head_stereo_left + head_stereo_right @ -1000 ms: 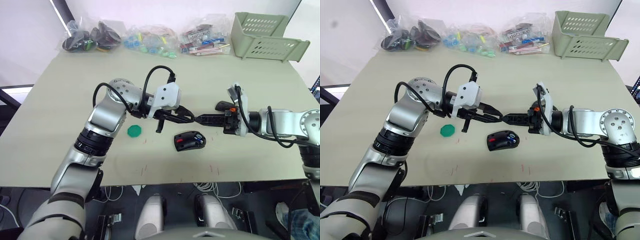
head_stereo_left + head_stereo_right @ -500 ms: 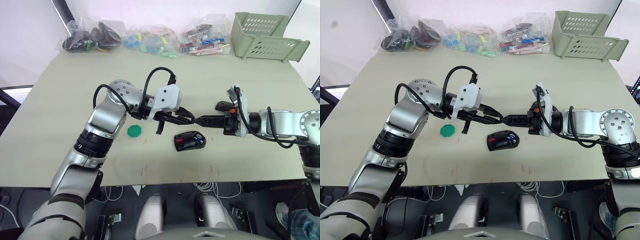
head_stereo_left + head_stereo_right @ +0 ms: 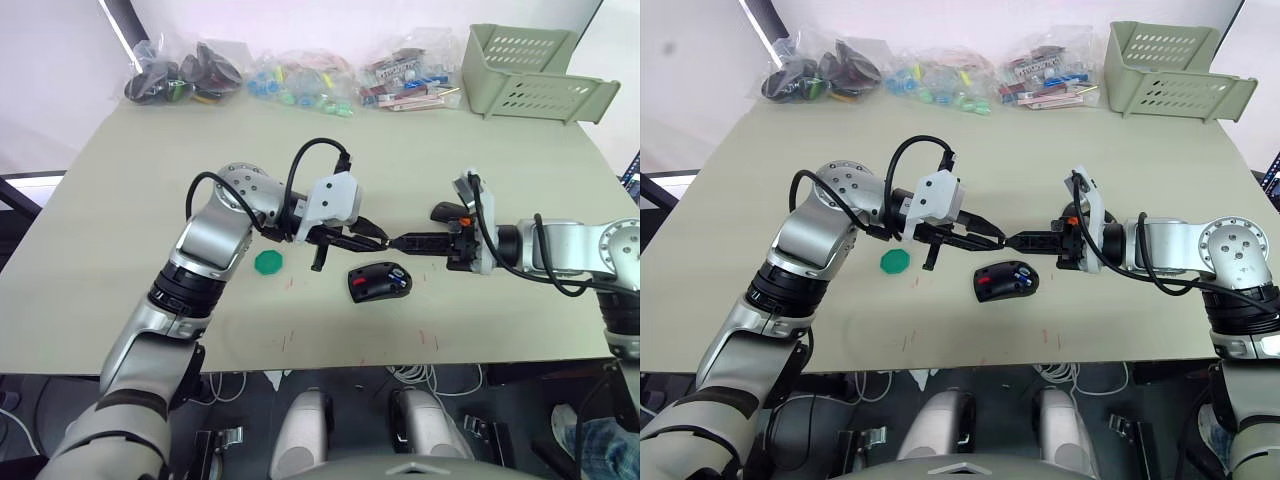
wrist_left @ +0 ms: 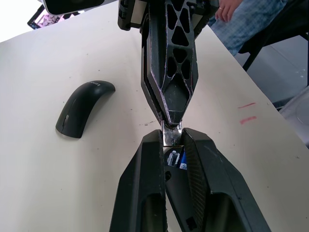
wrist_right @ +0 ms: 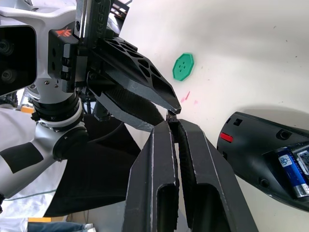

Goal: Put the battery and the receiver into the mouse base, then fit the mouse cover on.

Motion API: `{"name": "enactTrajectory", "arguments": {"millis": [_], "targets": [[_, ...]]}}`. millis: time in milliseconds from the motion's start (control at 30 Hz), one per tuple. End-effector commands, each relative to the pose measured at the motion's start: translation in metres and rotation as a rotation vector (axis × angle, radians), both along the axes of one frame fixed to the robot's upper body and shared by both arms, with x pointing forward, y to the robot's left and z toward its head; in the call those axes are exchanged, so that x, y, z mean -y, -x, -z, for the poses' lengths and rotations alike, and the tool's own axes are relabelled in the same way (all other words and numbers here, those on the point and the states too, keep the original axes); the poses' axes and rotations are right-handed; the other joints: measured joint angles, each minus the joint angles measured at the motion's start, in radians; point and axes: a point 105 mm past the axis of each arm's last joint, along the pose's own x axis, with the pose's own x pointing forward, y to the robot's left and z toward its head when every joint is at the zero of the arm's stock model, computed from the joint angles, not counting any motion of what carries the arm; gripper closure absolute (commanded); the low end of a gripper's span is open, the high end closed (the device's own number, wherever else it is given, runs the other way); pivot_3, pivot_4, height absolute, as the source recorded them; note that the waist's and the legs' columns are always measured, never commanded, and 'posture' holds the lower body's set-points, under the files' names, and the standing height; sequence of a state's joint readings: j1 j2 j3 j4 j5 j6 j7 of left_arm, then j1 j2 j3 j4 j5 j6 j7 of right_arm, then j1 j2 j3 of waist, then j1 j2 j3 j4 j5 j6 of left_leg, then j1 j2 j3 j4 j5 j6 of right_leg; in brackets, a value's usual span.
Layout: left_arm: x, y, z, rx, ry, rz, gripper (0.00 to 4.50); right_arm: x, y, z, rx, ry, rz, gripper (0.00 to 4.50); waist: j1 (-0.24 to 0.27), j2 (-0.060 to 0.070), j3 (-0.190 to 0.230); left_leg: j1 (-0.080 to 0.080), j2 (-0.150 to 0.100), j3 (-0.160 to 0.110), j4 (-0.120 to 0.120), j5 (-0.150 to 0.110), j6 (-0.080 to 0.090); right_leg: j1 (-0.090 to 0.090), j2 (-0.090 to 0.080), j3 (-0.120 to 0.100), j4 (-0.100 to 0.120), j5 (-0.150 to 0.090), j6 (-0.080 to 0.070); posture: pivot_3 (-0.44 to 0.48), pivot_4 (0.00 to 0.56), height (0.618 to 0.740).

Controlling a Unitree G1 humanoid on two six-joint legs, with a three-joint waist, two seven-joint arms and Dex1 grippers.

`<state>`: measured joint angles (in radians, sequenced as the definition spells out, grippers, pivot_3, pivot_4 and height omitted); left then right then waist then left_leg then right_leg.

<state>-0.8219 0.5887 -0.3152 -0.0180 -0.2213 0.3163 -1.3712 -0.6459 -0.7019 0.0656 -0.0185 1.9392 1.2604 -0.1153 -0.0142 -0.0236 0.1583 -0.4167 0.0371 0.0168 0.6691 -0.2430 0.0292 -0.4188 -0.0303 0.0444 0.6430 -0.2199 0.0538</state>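
Black-fingered left pincer (image 3: 383, 238) and right pincer (image 3: 400, 240) meet tip to tip, both clenched on the tiny receiver (image 4: 170, 135), above the counter (image 3: 120, 250) just behind the battery-loaded mouse base (image 3: 380, 282).

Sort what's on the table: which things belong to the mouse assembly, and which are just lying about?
Job: mouse base, battery seated in it, receiver, mouse cover.
Lying about: green disc, bags of parts, green basket.
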Motion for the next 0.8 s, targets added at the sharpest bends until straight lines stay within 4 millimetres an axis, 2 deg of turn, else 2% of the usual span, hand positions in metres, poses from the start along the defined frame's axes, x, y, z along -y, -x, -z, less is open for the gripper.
{"name": "enactTrajectory", "arguments": {"millis": [33, 267, 400, 533, 667, 800], "targets": [[0.001, 0.004, -0.010, 0.046, 0.025, 0.020, 3.95, -0.001, 0.004, -0.012, 0.025, -0.036, -0.027, 4.48, 0.000, 0.000, 0.000, 0.000, 0.000, 0.000, 0.000, 0.000, 0.000, 0.000, 0.000, 0.000, 0.000, 0.000, 0.000, 0.000, 0.150, 0.740], [0.000, 0.004, -0.008, 0.044, 0.024, 0.016, 3.95, 0.000, 0.005, -0.011, 0.025, -0.032, -0.032, 4.48, 0.000, 0.000, 0.000, 0.000, 0.000, 0.000, 0.000, 0.000, 0.000, 0.000, 0.000, 0.000, 0.000, 0.000, 0.000, 0.000, 0.150, 0.740], [-0.002, 0.005, -0.006, 0.018, 0.029, 0.009, 2.56, 0.000, 0.007, -0.010, 0.025, -0.025, -0.035, 4.50, 0.000, 0.000, 0.000, 0.000, 0.000, 0.000, 0.000, 0.000, 0.000, 0.000, 0.000, 0.000, 0.000, 0.000, 0.000, 0.000, 0.150, 0.740], [-0.005, 0.003, -0.007, 0.005, 0.046, -0.018, 0.62, 0.002, 0.008, -0.009, 0.025, -0.007, -0.038, 4.50, 0.000, 0.000, 0.000, 0.000, 0.000, 0.000, 0.000, 0.000, 0.000, 0.000, 0.000, 0.000, 0.000, 0.000, 0.000, 0.000, 0.150, 0.740], [-0.014, 0.002, -0.003, -0.050, 0.056, -0.065, 0.62, 0.008, 0.010, -0.006, 0.033, 0.060, -0.040, 4.50, -0.001, 0.000, 0.000, 0.000, 0.000, 0.000, 0.000, 0.000, 0.000, 0.000, 0.000, 0.000, 0.000, 0.000, 0.000, 0.000, 0.150, 0.740], [-0.022, 0.004, 0.012, -0.119, 0.061, -0.118, 0.62, 0.015, 0.007, -0.005, 0.052, 0.182, -0.014, 4.50, -0.002, 0.000, 0.000, 0.000, 0.000, 0.000, 0.000, 0.000, 0.000, -0.001, 0.000, 0.000, 0.000, 0.000, 0.000, 0.000, 0.150, 0.740]]}}
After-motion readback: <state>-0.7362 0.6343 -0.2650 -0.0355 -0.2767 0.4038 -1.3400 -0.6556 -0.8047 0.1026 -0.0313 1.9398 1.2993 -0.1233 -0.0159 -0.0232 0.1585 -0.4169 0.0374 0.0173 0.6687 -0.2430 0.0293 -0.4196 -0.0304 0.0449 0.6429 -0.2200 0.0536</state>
